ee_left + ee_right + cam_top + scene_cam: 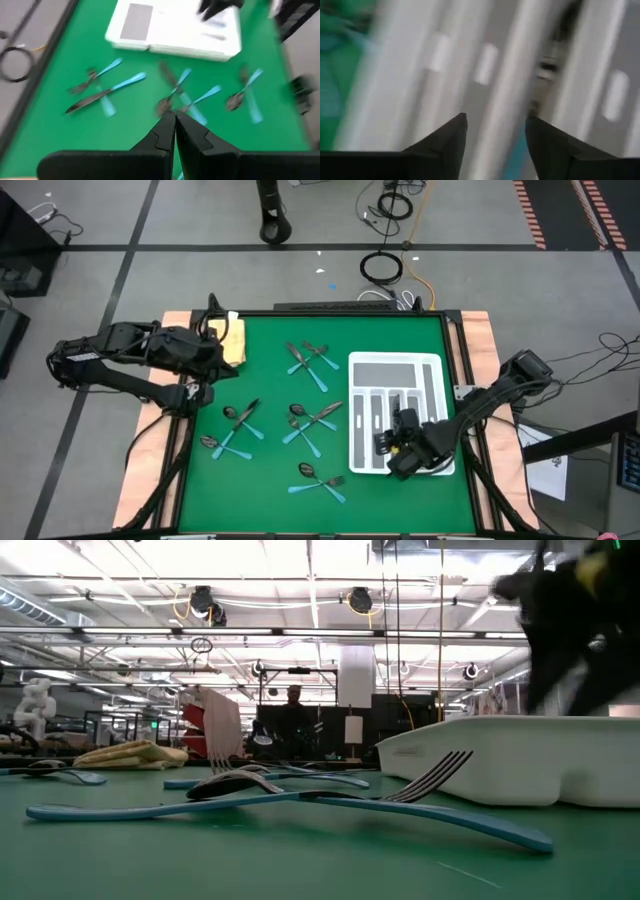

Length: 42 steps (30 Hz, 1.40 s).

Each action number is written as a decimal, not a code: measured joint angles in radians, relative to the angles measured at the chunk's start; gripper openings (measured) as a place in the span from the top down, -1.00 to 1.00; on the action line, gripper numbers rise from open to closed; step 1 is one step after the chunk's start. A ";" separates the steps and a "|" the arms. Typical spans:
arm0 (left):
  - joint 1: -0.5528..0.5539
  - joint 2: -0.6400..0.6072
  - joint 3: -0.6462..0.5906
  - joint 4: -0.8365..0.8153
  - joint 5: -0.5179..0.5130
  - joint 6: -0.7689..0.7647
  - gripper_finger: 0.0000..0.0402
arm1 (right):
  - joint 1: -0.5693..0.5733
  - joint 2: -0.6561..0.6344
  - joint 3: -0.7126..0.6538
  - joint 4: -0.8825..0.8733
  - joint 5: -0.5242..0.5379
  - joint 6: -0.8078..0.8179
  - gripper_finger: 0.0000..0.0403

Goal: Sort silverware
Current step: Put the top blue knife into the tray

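Several forks, spoons and knives with teal handles lie flat in small crossed groups on the green mat, with one group nearer the far edge and another near the front. In the low view a fork lies across others. My right gripper is open and hovers over the near end of the white divided tray; the right wrist view is blurred, showing tray slots and a teal streak beneath the gripper. My left gripper is shut and empty, above the mat's left side beside the yellow cloth.
The tray stands on the mat's right half, and the folded yellow cloth lies at the far left corner. Bare green mat lies between the silverware groups and along the near edge. A raised frame borders the mat. A person stands in the room beyond the table.
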 joint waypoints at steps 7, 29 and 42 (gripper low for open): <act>-0.036 0.047 -0.113 0.194 0.271 -0.072 0.90 | 0.006 -0.024 0.306 -0.286 0.138 -0.273 -0.02; 0.041 0.538 -0.273 0.853 -0.047 -0.126 0.84 | 0.145 -0.056 0.644 -0.652 0.203 -0.383 0.00; 0.115 0.712 -0.271 0.898 -0.038 -0.144 0.55 | 0.262 -0.050 0.606 -0.650 0.218 -0.245 0.00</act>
